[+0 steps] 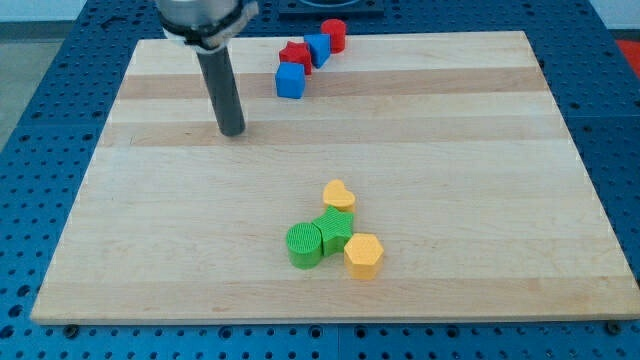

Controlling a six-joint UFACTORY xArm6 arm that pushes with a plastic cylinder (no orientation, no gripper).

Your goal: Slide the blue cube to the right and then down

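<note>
A blue cube (290,81) sits near the view's top, left of centre-right. Just above and right of it lie a red star-shaped block (295,55), a second blue block (318,48) and a red cylinder (333,35), in a diagonal row. My tip (232,131) rests on the wooden board (450,150), to the left of and below the blue cube, clearly apart from it.
A cluster sits lower centre: a yellow heart (339,194), a green cylinder (304,246), a green block (335,230) and a yellow hexagon (364,256). The board's edges border a blue perforated table (40,120).
</note>
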